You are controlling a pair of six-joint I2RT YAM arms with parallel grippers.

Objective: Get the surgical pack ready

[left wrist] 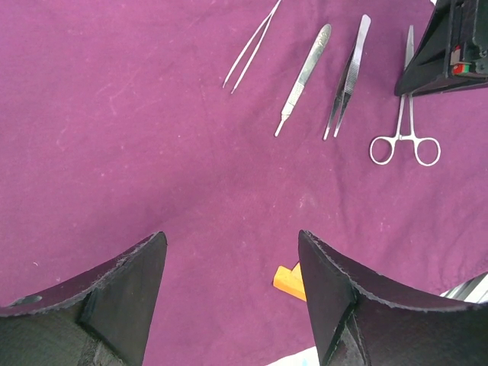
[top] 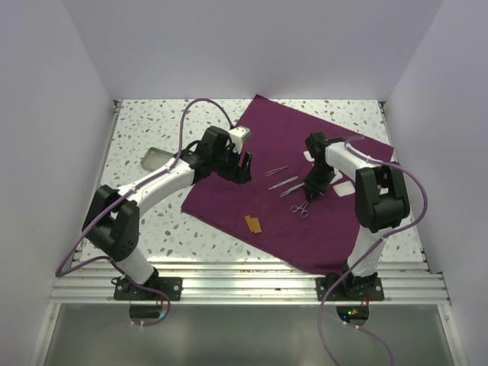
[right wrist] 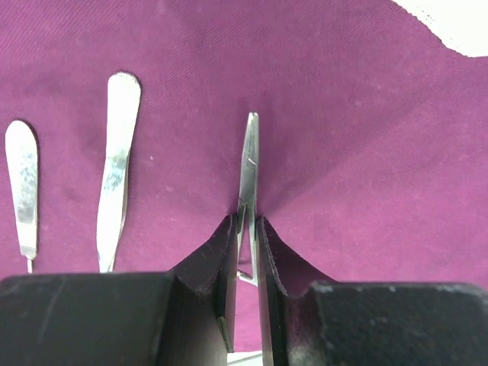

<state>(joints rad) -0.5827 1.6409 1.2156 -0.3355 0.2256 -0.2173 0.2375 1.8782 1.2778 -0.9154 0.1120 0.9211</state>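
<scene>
Looking down on the surgical pack, I see its plum cloth (top: 221, 204) spread flat as a skewed square mid-table. The instruments lie in a loose row on it: fine tweezers (left wrist: 252, 46), a scalpel handle (left wrist: 305, 72), dressing forceps (left wrist: 349, 76) and a ring-handled clamp (left wrist: 404, 141).

The right gripper (right wrist: 245, 225) has its jaws pinched narrow around the clamp's slim shank, the tip poking out ahead and the cloth puckering slightly beneath. I judge the steel light, stiff and slippery, so the mid-shank hold suits it better than the rings; the cloth is soft and will drag if the tip snags.

The left gripper (left wrist: 232, 244) hovers over bare cloth with its jaws wide and nothing between them. Just beside it lies a small orange tag (left wrist: 288, 280).

White gauze (top: 345, 187) sits near the right arm, though partly hidden. A small metal tray (top: 155, 159) rests off the cloth on the table's left side.
</scene>
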